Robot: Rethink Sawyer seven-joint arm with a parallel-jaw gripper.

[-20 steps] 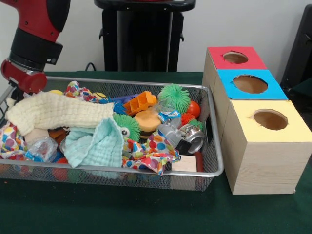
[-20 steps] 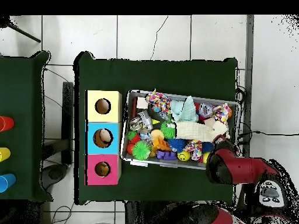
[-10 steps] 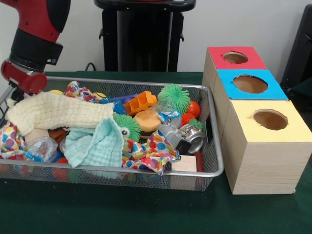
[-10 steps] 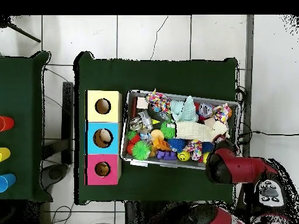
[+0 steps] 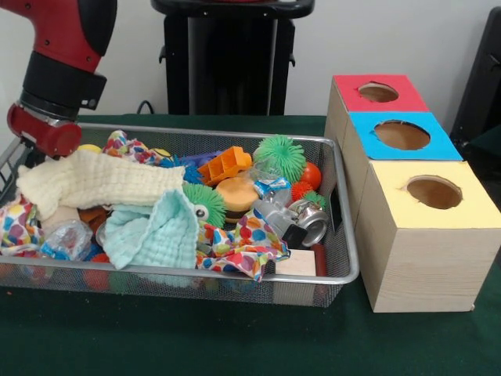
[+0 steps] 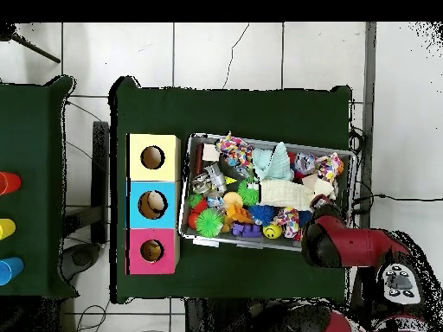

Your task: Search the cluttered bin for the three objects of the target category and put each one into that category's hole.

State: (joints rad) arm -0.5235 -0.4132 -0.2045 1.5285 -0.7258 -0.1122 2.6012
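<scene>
The wire mesh bin [image 5: 235, 276] is packed with clutter: a cream cloth [image 5: 94, 178], a mint cloth [image 5: 153, 231], a green spiky ball [image 5: 279, 155], an orange toy truck [image 5: 225, 164], a metal can [image 5: 309, 219] and a polka-dot cloth [image 5: 246, 243]. My gripper [image 5: 23, 157] hangs under the red wrist at the bin's left end, right at the cream cloth's end, mostly hidden by the wrist and cloth. In the overhead view the red arm [image 6: 333, 242] covers the bin's [image 6: 268, 140] lower right corner. Red [image 5: 380, 92], blue [image 5: 401, 135] and yellow [image 5: 433, 192] hole boxes stand right of the bin.
A black pedestal [image 5: 231, 55] stands behind the bin. A wooden block [image 5: 296, 264] lies in the bin's near right corner. In the overhead view the three boxes [image 6: 153, 204] sit left of the bin, and a second green table [image 6: 30, 186] with coloured cups stands at the far left.
The arm has shifted slightly toward the bin's middle. The cream cloth's end by the gripper has moved a little with it. The rest of the clutter has not moved.
</scene>
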